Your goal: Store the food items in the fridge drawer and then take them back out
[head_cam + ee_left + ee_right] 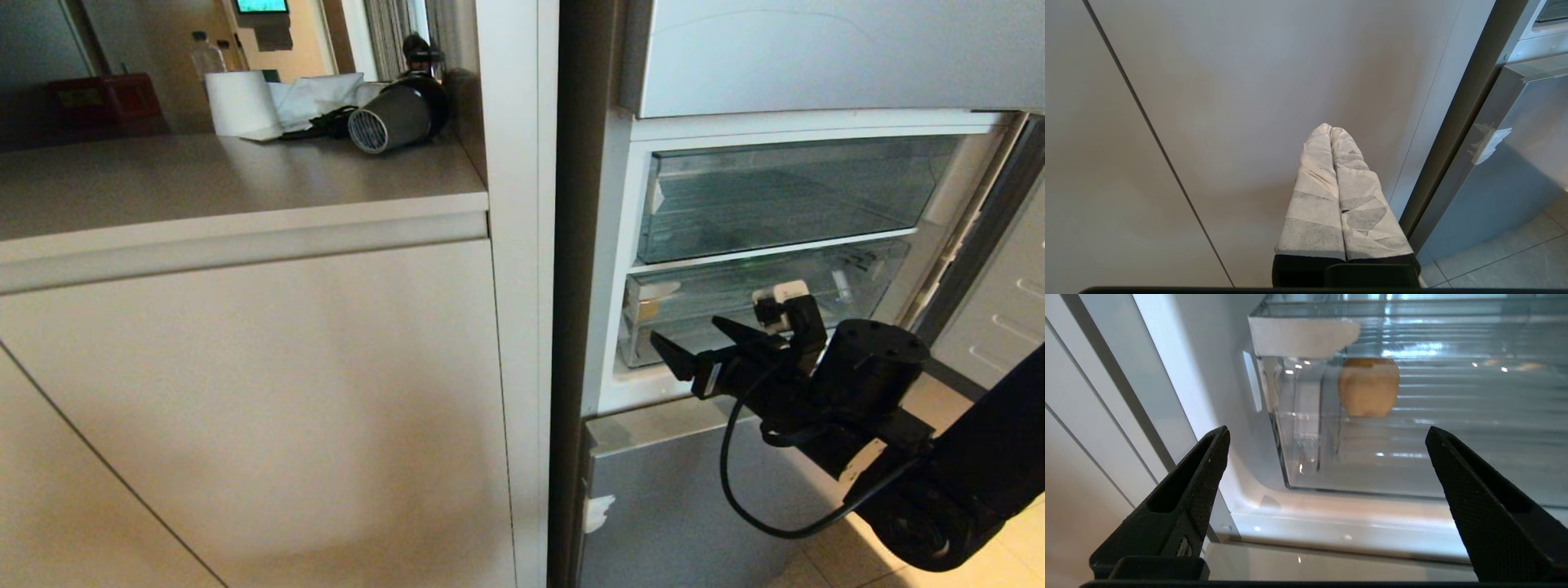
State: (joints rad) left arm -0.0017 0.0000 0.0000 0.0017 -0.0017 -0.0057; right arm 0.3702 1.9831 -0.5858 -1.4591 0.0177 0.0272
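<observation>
- The right claw [700,347] hangs in front of the lower fridge drawer [735,306], its fingers spread wide and holding nothing.
- The tan potato-like lump [1368,387] lies inside this see-through drawer, near its left wall, at about 12 o'clock from the claw in the right wrist view.
- The left claw [1330,130], wrapped in pale tape, has its fingers pressed together before the beige cabinet door [1229,81].
- On the tabletop [204,175], at 10 o'clock, stand a white paper roll [239,102] and a hair dryer [396,114].

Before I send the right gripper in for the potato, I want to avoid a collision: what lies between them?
The fridge drawer's clear front wall stands between the open right gripper and the potato, shown in the right wrist view.
</observation>
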